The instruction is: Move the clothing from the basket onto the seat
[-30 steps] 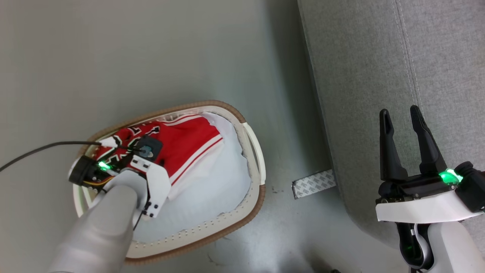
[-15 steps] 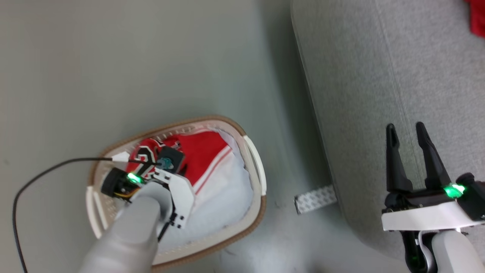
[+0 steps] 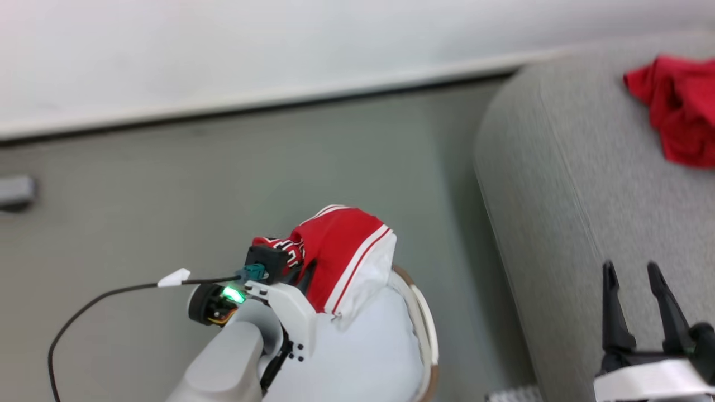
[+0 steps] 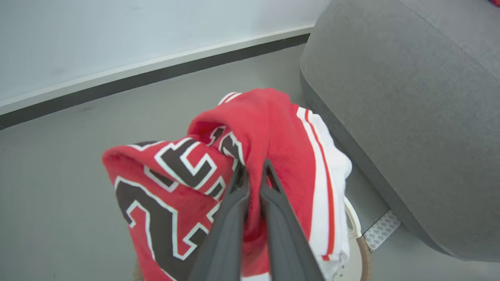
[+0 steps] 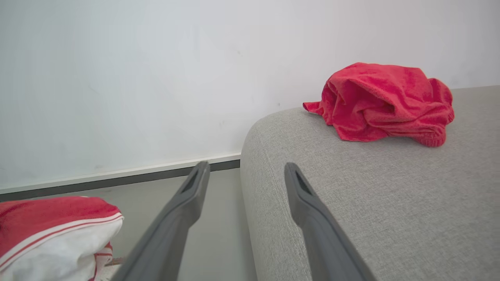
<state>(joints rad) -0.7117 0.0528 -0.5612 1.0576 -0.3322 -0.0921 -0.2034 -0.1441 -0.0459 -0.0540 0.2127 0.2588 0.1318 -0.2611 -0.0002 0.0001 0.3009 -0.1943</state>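
My left gripper (image 4: 256,166) is shut on the red jersey (image 4: 175,183), pinching a fold beside its black, white-edged numerals. The jersey (image 3: 341,251) hangs raised above the white basket (image 3: 425,329), whose brown rim shows below it. A pale white-blue cloth (image 3: 363,357) lies in the basket. The grey seat (image 3: 586,195) stands to the right, with another red garment (image 3: 678,111) crumpled on top of it. My right gripper (image 3: 630,268) is open and holds nothing at the seat's near edge. In the right wrist view, that gripper (image 5: 247,166) points at the seat (image 5: 390,195) and the red garment (image 5: 383,103).
A white wall with a dark baseboard (image 3: 279,106) runs behind the grey floor. A black cable (image 3: 111,293) trails left from my left wrist. A patterned tape strip (image 4: 381,230) lies on the floor by the seat's base. A small dark object (image 3: 14,192) sits at the far left.
My left gripper has shut on the jersey and lifted it up out of the basket. The head camera has tilted up, bringing in the wall and the red garment. The right gripper stays open.
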